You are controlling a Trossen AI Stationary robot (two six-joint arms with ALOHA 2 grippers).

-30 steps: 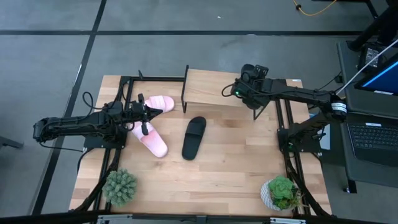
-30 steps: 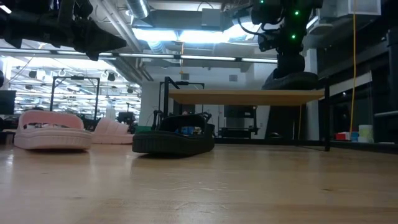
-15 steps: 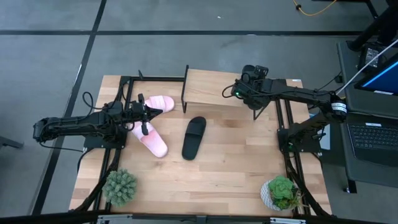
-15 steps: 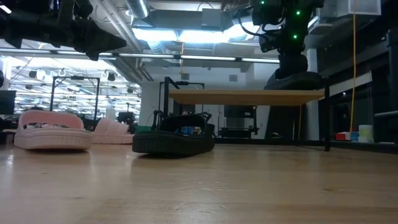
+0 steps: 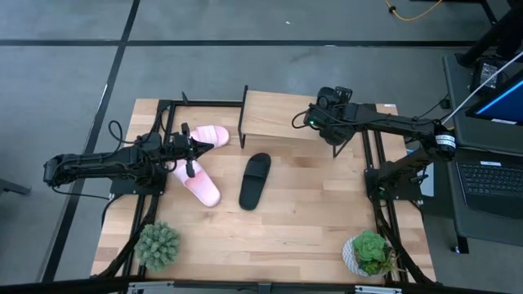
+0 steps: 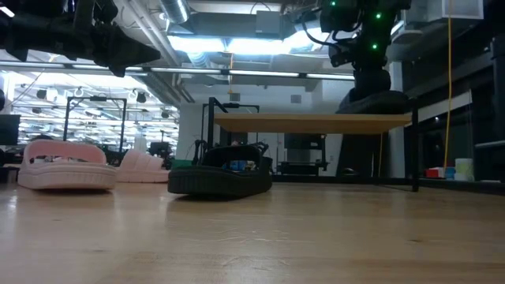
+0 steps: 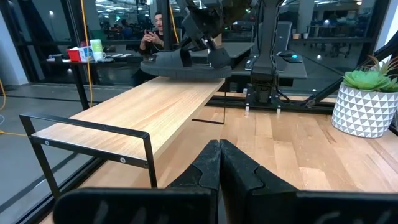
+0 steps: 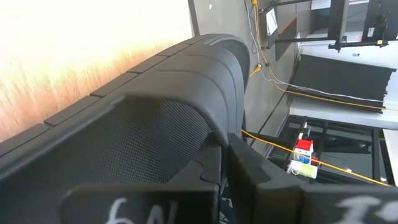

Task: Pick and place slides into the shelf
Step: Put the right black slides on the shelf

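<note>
High view: the shelf (image 5: 282, 114) is standing at the table's (image 5: 286, 237) far edge, its board bare on the left part. The right gripper (image 5: 331, 114) is hanging over the board's right end, covering whatever it is carrying. One black slide (image 5: 255, 180) is lying on the table near the middle, just in front of the shelf. Two pink slides (image 5: 204, 159) are lying near the left edge, partly under the left gripper (image 5: 192, 151). Two potted plants (image 5: 158, 245) are sitting at the near corners.

Low view: the black slide is resting flat on the table; the pink slides are lying to one side of it. A dark sole is sitting on the shelf top below the right arm; contact is hard to make out.

Left wrist view: the left gripper's fingers (image 7: 208, 168) are pressing together, holding nothing. A second black slide (image 7: 183, 62) is resting on the shelf's far end, the right gripper pinching its strap.

Right wrist view: the right fingers (image 8: 239, 165) are holding the slide's strap, which is filling the frame.
</note>
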